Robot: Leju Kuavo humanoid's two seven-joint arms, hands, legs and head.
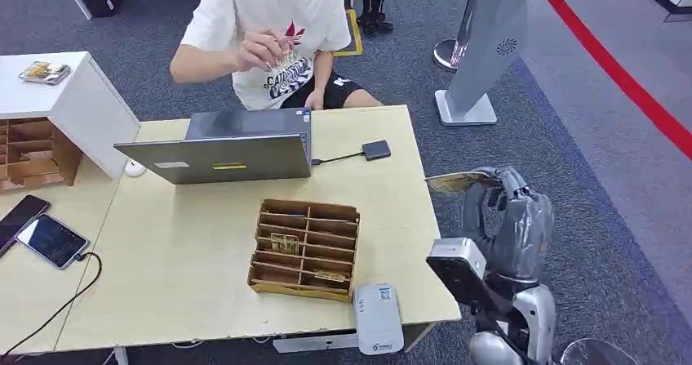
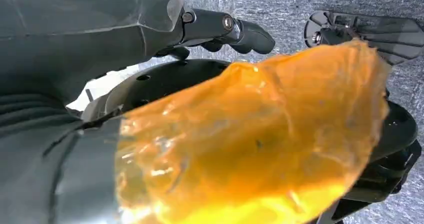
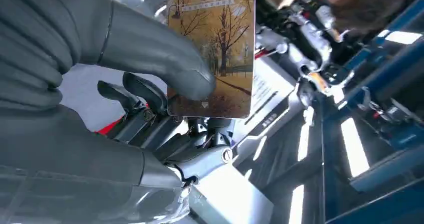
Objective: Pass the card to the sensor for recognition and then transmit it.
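On the table [image 1: 204, 259]: one laptop [image 1: 220, 146], two wooden slotted boxes [image 1: 303, 249], two phones [image 1: 37, 230] at its left end, one white card reader [image 1: 378, 318] at its near edge, one small black adapter [image 1: 376, 149] beside the laptop. One person [image 1: 269, 34] sits behind it.

Bare table [image 1: 188, 275] left of organizer [image 1: 303, 249] (laptop [image 1: 220, 146] blocks behind)

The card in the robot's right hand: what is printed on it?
The card shows an autumn scene of bare trees in yellow-brown tones, clearest in the right wrist view, pinched by the right hand.
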